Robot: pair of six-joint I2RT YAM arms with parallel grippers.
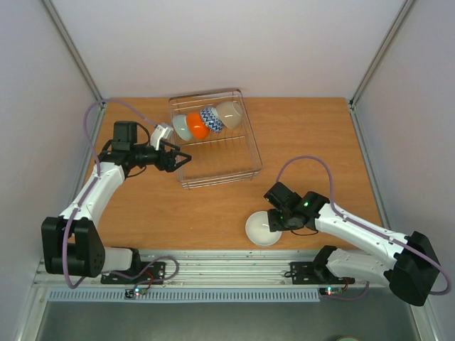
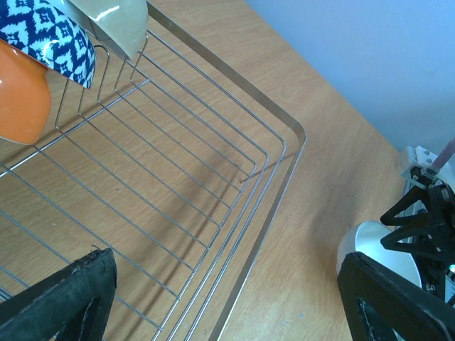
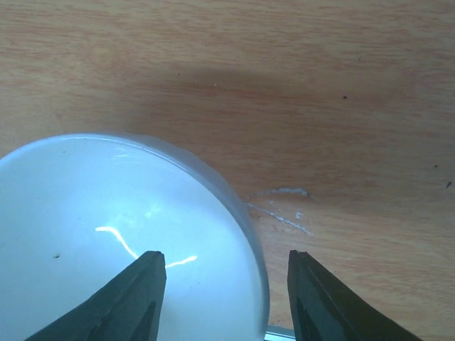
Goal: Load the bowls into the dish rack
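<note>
The wire dish rack stands at the back middle of the table. A pale blue-green bowl, an orange bowl, a zigzag bowl and a cream bowl lean in a row along its far side. My left gripper is open and empty, over the rack's near left corner. A plain white bowl sits upright on the table near the front edge. My right gripper is closing, its fingers astride the white bowl's right rim, one inside and one outside.
The left wrist view shows the rack's bare wire floor, the orange bowl, the zigzag bowl and the cream bowl, with the white bowl and right arm beyond. A metal rail borders the table's front edge.
</note>
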